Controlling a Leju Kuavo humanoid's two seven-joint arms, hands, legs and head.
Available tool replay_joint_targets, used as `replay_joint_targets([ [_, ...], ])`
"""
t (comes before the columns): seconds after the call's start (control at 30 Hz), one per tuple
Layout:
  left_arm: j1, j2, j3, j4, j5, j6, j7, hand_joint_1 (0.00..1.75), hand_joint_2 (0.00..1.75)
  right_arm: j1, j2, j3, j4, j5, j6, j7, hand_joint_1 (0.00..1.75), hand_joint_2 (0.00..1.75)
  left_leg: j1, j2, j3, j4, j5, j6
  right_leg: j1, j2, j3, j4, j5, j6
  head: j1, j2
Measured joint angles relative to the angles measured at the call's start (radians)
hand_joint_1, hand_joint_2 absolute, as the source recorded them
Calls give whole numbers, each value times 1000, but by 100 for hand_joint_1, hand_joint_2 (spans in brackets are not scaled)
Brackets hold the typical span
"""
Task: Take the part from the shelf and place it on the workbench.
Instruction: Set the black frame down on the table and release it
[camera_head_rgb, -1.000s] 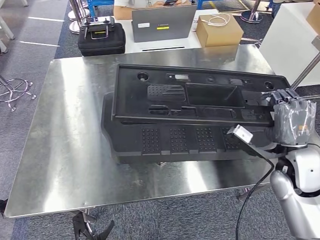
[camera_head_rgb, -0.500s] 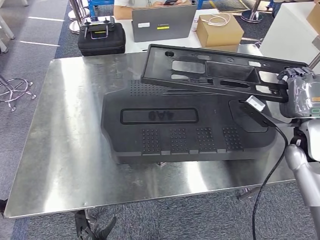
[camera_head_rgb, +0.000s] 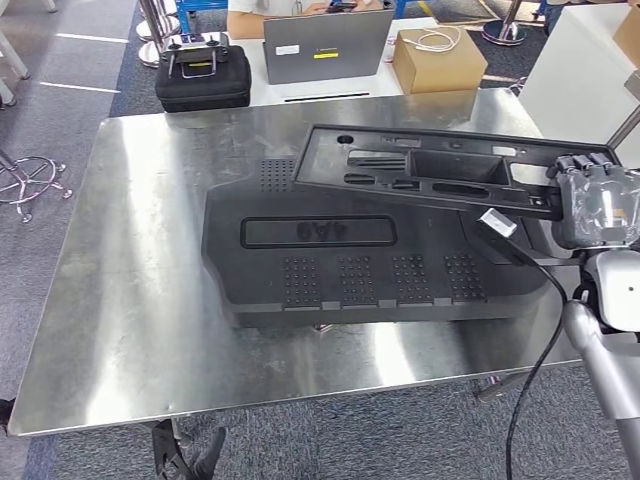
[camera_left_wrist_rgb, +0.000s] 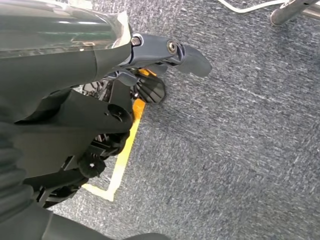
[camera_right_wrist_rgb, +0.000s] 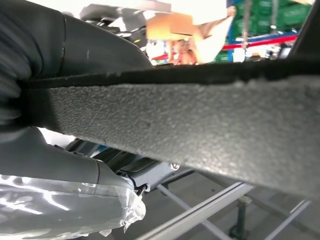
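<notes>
The right hand (camera_head_rgb: 592, 205) grips the right end of the black frame part (camera_head_rgb: 430, 175), holding it tilted above a larger black panel (camera_head_rgb: 362, 260) on the steel worktop (camera_head_rgb: 136, 280). The step in hand looks like the set-down. Next calls for lowering it level onto the larger panel; the widest bare steel is left of the panel. The right edge is close. The left hand (camera_left_wrist_rgb: 124, 100) hangs over carpet, holding nothing, fingers apart.
</notes>
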Motion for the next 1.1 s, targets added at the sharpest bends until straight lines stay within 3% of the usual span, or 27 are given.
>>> replay_joint_targets([
  [0.37,-1,-3,-11,0,0,2,9,0,0,6,34,59,93,123,66,80,175,175,0,0,-1,0,0,0,0,0,0,0,0,0,0,0],
  [1.1,-16,-10,-61,0,0,-17,44,0,0,-146,294,137,336,117,140,160,175,175,1,0,-1,0,1,-1,1,0,-1,1,0,0,0,0],
])
